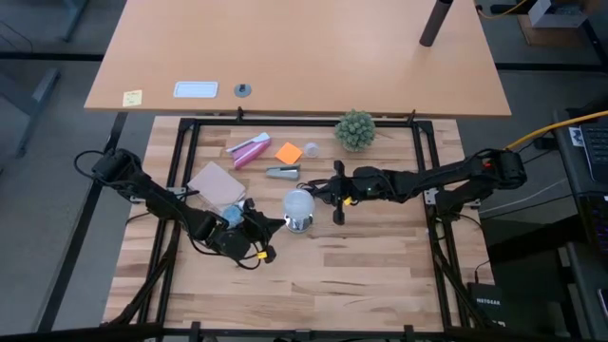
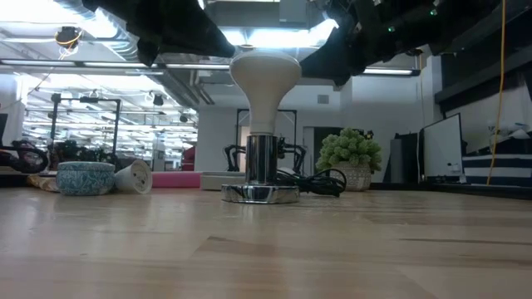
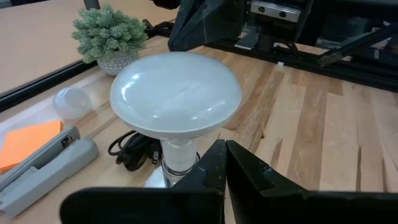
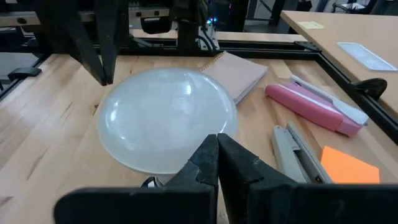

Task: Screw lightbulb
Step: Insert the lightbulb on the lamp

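The lightbulb [image 1: 298,202] stands upright in its metal socket [image 2: 259,193] mid-surface — both grippers' jaws shut and empty, left gripper [image 1: 273,225] and right gripper [image 1: 323,193] flanking it. Open wide, grip the dome squarely — twist gently.

A frosted white dome-shaped lightbulb [image 1: 298,202] sits mid-frame; above it, a bright orange paper square [image 1: 289,152], a pink oblong case [image 1: 249,149] (white-edged), and a green plant ball [image 1: 354,128].

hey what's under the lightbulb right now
The lightbulb stands upright in a shiny metal socket resting on the table, with a black cord coiled beside it. The bulb's threaded base is hidden inside the socket.
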Robot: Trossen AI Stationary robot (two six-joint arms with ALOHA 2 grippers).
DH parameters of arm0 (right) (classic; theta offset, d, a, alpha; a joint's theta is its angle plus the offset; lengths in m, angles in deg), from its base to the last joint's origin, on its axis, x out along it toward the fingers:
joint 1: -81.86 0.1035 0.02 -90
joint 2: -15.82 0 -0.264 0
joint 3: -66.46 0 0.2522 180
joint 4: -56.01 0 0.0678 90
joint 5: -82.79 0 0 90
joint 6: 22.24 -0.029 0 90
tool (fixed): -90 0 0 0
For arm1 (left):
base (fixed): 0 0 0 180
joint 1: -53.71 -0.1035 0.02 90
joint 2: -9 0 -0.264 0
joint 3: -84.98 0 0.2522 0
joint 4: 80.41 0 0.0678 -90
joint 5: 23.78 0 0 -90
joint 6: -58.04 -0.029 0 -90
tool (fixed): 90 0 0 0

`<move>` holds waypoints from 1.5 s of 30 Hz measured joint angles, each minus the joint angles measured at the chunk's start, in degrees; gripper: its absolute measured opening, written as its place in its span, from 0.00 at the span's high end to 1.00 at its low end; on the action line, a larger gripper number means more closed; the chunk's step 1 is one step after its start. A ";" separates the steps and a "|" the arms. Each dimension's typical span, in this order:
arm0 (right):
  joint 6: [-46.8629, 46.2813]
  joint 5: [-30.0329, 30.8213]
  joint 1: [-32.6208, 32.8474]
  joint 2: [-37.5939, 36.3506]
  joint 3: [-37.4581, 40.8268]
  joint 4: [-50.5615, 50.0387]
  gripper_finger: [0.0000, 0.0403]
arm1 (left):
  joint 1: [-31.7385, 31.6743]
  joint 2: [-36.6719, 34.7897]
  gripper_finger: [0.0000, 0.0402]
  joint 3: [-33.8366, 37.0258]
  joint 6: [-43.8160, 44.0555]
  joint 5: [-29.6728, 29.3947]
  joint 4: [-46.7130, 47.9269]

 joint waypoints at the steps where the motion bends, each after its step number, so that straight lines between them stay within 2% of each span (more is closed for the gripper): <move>1: 0.00 0.00 0.00 0.00 0.00 0.05 0.98 | -0.20 0.00 1.00 0.00 0.00 0.01 0.00; 9: -0.11 -0.28 0.00 0.00 0.00 0.36 0.98 | -2.58 0.00 1.00 0.00 0.83 0.24 0.12; 14: -0.40 -2.66 0.00 -0.02 -0.13 -1.03 0.98 | -2.63 0.00 1.00 0.00 0.87 0.29 0.16; 29: -7.13 -3.29 0.02 -0.07 -0.15 -1.60 0.98 | -2.65 0.04 1.00 0.00 1.37 -2.01 1.86; 37: -10.60 -7.83 0.00 -0.11 -0.09 -1.74 0.98 | -2.62 0.09 1.00 0.01 1.53 -2.83 2.13; 45: -12.21 -8.40 -0.02 -0.11 -0.02 -1.92 0.98 | -3.84 0.09 1.00 0.02 2.97 -3.19 2.13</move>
